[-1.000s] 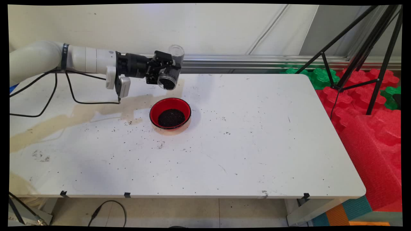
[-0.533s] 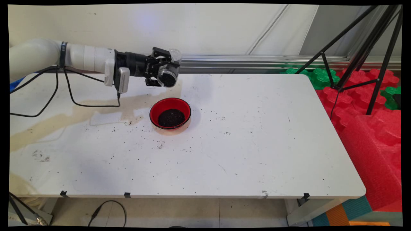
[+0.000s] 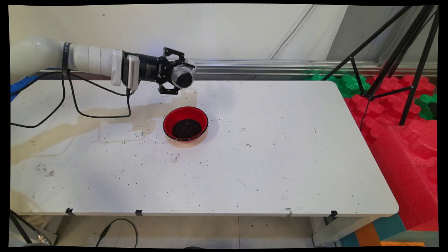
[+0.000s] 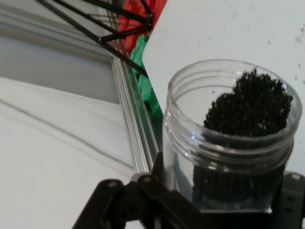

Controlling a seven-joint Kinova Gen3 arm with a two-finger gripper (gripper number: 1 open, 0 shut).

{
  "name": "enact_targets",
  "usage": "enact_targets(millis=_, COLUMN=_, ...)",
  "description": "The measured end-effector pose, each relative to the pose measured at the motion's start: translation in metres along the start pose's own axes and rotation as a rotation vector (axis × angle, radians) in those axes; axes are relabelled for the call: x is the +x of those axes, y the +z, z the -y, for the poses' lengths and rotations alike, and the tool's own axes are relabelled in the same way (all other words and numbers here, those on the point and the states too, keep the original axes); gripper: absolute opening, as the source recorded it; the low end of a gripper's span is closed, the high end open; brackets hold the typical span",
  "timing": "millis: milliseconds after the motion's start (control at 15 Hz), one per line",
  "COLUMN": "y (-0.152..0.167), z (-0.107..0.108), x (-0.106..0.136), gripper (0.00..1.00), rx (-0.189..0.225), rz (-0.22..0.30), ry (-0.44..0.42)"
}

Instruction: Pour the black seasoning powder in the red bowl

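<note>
One clear jar (image 4: 231, 138) of black grains (image 4: 248, 107), clamped sideways in gripper (image 3: 177, 77)

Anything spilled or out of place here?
Yes. Dark granules lie scattered on the table around the red bowl, and the tan streak on its left side is just the arm's shadow. The jar is held tilted on its side.

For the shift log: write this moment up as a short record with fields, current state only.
gripper: gripper shut on clear jar, held in the air beyond the red bowl
jar contents: small black grains, heaped to one side as the jar is tipped
jar lid: none, mouth open
bowl: stands on the white table, holds a pile of the same black grains
table surface: scattered grains around the bowl, tan shadow of the arm at left
</note>
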Motion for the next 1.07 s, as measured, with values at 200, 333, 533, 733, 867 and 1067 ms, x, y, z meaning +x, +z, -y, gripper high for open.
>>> enact_targets(millis=200, y=-0.002, z=0.004, x=0.000, gripper=0.00, rx=0.008, rz=-0.004, ry=-0.126)
enact_targets(millis=333, y=-0.003, z=0.006, x=0.000, gripper=0.00, rx=0.011, rz=-0.009, ry=-0.200)
enact_targets(millis=533, y=-0.005, z=0.008, x=0.001, gripper=0.00, rx=0.015, rz=-0.015, ry=-0.320)
enact_targets(millis=733, y=-0.006, z=0.011, x=0.001, gripper=0.00, rx=0.021, rz=-0.021, ry=-0.438)
enact_targets(millis=867, y=-0.007, z=0.013, x=0.000, gripper=0.00, rx=0.027, rz=-0.023, ry=-0.519)
enact_targets(millis=1067, y=-0.008, z=0.017, x=0.000, gripper=0.00, rx=0.033, rz=-0.026, ry=-0.637)
